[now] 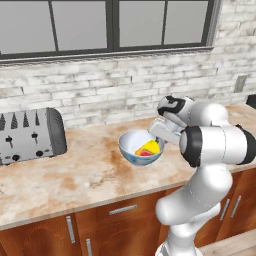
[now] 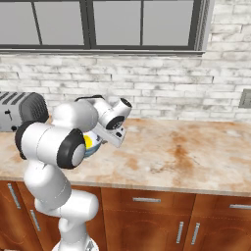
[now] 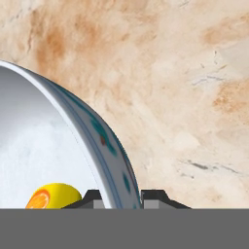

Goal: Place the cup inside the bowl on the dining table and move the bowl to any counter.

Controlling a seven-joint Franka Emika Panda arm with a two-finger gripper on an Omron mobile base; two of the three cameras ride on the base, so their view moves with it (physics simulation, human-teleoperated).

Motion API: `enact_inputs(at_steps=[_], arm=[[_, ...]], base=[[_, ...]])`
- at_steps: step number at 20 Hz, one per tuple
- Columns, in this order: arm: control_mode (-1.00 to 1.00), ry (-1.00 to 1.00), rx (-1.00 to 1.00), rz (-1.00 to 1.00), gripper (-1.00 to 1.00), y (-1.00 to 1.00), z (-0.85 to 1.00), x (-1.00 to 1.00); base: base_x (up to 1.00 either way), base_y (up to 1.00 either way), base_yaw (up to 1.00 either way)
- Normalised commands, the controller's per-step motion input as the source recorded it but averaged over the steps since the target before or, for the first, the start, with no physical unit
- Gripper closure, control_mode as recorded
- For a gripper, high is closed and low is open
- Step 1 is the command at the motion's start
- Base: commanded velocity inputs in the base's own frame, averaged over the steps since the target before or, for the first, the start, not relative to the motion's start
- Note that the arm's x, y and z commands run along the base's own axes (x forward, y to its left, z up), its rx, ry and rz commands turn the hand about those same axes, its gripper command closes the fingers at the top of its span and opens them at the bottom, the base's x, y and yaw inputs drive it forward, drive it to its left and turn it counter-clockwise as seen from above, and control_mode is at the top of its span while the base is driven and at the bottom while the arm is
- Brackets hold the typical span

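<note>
Hand (image 3: 121, 197) clamped on bowl (image 1: 131, 145) rim – cup (image 1: 149, 148) inside (tipped); over counter (image 1: 75, 175)

The bowl (image 1: 140, 148) sat upright over the counter (image 1: 80, 175), white inside, blue-grey patterned outside, its near rim running straight up between the jaws, one fingertip inside the wall and one outside. The yellow cup (image 1: 150, 148) lay tipped on its side in the bowl, just inward of the inside fingertip.

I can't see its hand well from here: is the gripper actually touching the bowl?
Touching. In the hand view the gripper straddles the rim of the bowl, one fingertip inside, one outside, pinched against the wall, with the cup lying inside.
</note>
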Motion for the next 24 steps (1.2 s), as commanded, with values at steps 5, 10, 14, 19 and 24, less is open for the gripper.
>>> enact_inputs(at_steps=[5,10,14,19,24], arm=[[-1.00,0.00,0.00,0.00,1.00,0.00,-0.01,0.00],[-1.00,0.00,0.00,0.00,1.00,0.00,-0.07,0.00],[-1.00,0.00,0.00,0.00,1.00,0.00,-0.17,0.00],[-1.00,0.00,0.00,0.00,1.00,0.00,-0.14,0.00],[-1.00,0.00,0.00,0.00,1.00,0.00,-0.16,0.00]], base=[[0.00,0.00,0.00],[0.00,0.00,0.00],[0.00,0.00,0.00],[0.00,0.00,0.00],[0.00,0.00,0.00]])
